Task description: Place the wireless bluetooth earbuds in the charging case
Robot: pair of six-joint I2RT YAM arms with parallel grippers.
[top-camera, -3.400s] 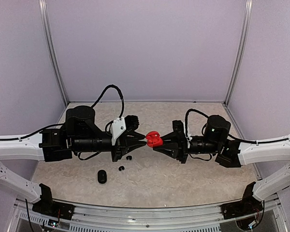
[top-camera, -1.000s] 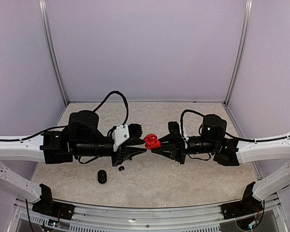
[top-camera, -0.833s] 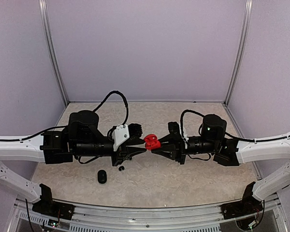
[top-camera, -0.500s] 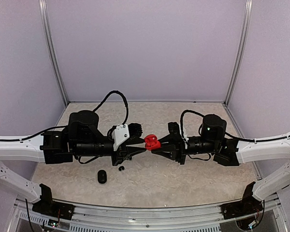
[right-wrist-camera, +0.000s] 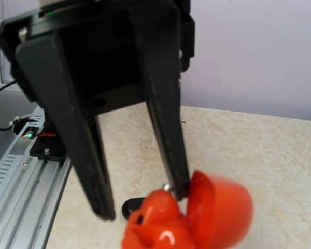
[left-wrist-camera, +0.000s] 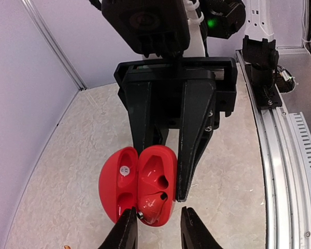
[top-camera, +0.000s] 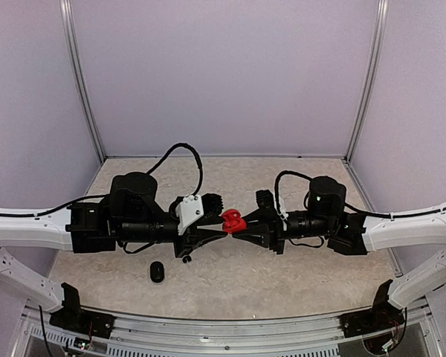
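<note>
The red charging case hangs open above the table between both arms, with my right gripper shut on its base; its black fingers clamp that base. The lid swings left. A red earbud lies in the base's lower socket, its metal tip against one of my left fingertips. My left gripper is open, straddling the case's lower end without squeezing. From the right wrist, the case fills the bottom, and the left fingers reach down to it. A black earbud lies on the table.
A shut black case rests on the marble-patterned table near the left arm, also seen as the black case under the red one. Walls enclose three sides; a metal rail runs along the near edge.
The left arm has moved slightly down and its jaws have widened a little. The right gripper still holds the red case in nearly the same spot.
</note>
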